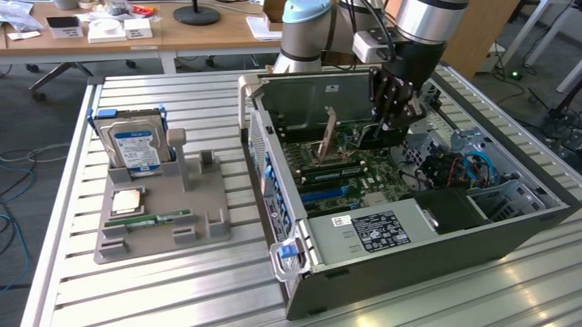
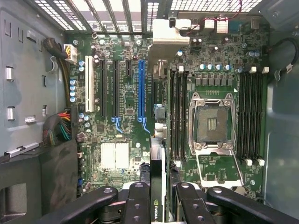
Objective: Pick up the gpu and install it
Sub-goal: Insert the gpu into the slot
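The gpu point(image 2: 158, 93) is a thin dark card, seen pretty much dead edge-on in the wrist view. There's a green logo sticker down where the fingers point(image 2: 138, 205) pinch it, and a silvery bracket point(image 2: 170, 32) at the far end. It's standing on edge inside the open case point(image 1: 409, 252), between the long blue slot point(image 2: 141, 88) and the black memory slots point(image 2: 177, 116). Can't tell if it's seated.

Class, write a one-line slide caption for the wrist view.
The hand grips the gpu edge-on over the motherboard, near its blue slot, inside the open computer case.
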`<action>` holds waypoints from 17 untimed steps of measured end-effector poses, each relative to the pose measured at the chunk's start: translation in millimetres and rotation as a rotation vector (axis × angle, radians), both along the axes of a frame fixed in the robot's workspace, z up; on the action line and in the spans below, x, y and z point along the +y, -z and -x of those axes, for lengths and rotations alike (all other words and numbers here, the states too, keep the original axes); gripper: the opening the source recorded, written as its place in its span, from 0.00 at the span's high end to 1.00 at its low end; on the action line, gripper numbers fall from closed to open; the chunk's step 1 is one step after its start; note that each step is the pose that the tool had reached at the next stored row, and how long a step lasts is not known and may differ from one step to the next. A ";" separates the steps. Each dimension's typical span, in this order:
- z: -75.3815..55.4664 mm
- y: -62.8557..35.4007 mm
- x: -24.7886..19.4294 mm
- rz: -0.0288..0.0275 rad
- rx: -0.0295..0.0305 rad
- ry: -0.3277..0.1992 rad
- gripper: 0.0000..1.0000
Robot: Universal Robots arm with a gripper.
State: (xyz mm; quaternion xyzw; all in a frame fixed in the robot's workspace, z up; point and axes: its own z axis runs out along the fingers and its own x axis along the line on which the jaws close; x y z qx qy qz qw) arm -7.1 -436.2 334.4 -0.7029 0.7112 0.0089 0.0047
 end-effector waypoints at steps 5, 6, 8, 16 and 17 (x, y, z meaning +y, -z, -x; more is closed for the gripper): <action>0.0 0.1 0.0 -0.0002 0.0000 0.000 0.74; 0.1 0.1 0.0 -0.0002 0.0000 0.000 0.74; 0.3 1.1 0.1 -0.0007 -0.0003 0.000 0.74; 0.5 2.2 0.2 -0.0002 -0.0003 0.000 0.74; 0.5 2.2 0.1 -0.0002 -0.0002 0.000 0.74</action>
